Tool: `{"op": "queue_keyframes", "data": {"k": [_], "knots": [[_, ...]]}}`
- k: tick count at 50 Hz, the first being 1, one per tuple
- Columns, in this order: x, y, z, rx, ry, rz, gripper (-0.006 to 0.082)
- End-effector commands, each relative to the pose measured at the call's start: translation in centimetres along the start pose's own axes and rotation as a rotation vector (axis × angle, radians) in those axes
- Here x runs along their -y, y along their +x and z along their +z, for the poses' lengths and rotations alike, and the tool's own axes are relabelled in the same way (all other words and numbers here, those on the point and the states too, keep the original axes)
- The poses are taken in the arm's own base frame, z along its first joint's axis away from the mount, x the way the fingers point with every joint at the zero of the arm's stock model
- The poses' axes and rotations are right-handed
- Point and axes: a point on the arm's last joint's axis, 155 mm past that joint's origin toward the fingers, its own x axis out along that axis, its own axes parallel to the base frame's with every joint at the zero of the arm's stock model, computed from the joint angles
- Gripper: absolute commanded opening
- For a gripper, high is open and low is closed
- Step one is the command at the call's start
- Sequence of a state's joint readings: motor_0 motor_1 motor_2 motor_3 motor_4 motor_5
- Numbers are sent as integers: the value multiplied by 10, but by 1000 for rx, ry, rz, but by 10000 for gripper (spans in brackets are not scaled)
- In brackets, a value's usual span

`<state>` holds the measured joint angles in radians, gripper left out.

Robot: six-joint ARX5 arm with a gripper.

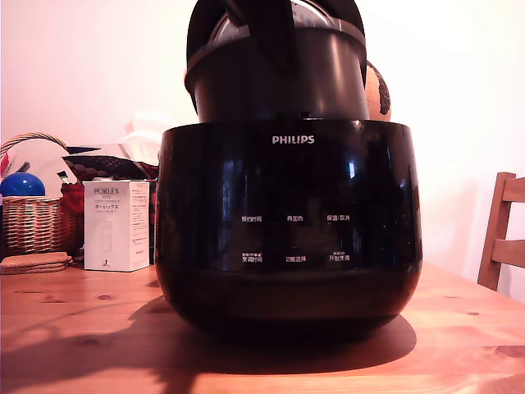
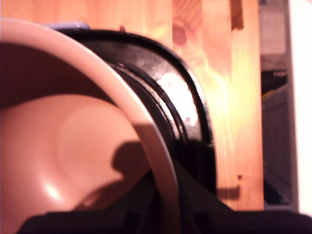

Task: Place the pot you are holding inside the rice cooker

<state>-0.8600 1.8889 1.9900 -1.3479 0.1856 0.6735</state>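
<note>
The rice cooker, glossy black with white PHILIPS lettering, stands on the wooden table in the middle of the exterior view. The dark pot sticks up out of the cooker's opening, its lower part inside the body. My gripper comes down over the pot's rim from above. In the wrist view my gripper is shut on the pot's pale rim, with dark fingers on either side of it. The pot's inside looks pinkish. The cooker's black rim curves just outside the pot. The cooker's lid stands open behind.
At the exterior view's left are a wicker basket with a blue ball, a white PORLEX box and a stack of coasters. A wooden chair stands at the right. A brown round object shows behind the pot.
</note>
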Motion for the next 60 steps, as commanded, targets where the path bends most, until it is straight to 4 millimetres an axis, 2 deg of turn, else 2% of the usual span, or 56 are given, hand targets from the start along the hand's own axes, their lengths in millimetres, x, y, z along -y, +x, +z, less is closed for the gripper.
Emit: {"op": "queue_keyframes", "data": {"k": [1,12,30,43,60], "knots": [[4,1,11,21,28,-10,-24],[4,14,9,-3,24,-31,-24],[4,15,9,-8,26,-24,-24],[8,29,7,-83,48,8,-24],[9,31,7,-95,46,12,-24]]}}
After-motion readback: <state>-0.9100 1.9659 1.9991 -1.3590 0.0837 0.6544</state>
